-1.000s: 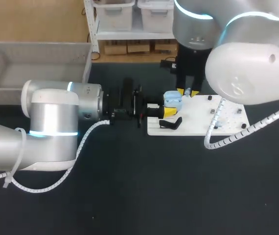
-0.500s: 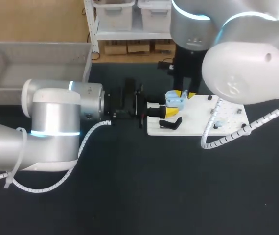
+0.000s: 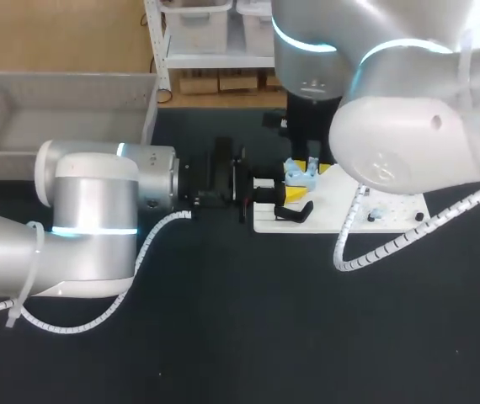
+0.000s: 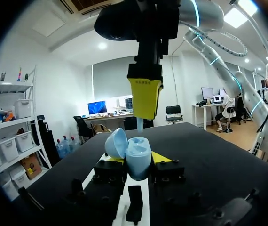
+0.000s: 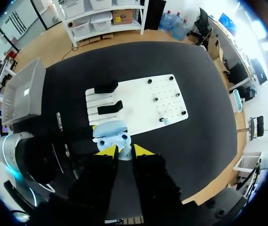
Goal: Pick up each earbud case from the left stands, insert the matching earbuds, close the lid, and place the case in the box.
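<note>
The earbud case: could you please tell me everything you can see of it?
The earbud case is pale blue, rounded, smooth like plastic. Its lid stands hinged open to one side. The left gripper is shut on its body, holding it upright by the white board's edge; the right gripper hangs above it.

- Bare tabletop (image 3: pixel 248 337) runs wide along the front edge and front right corner.
- The left arm (image 3: pixel 97 210) lies across the left half, in front of the grey box (image 3: pixel 55 109).
- The right arm (image 3: pixel 408 126) overhangs the white board (image 3: pixel 320 210); its pincer (image 3: pixel 307 168) blocks the space above the earbud case (image 3: pixel 301 177).
- A black stand (image 3: pixel 295 212) sits just in front of the case.
</note>
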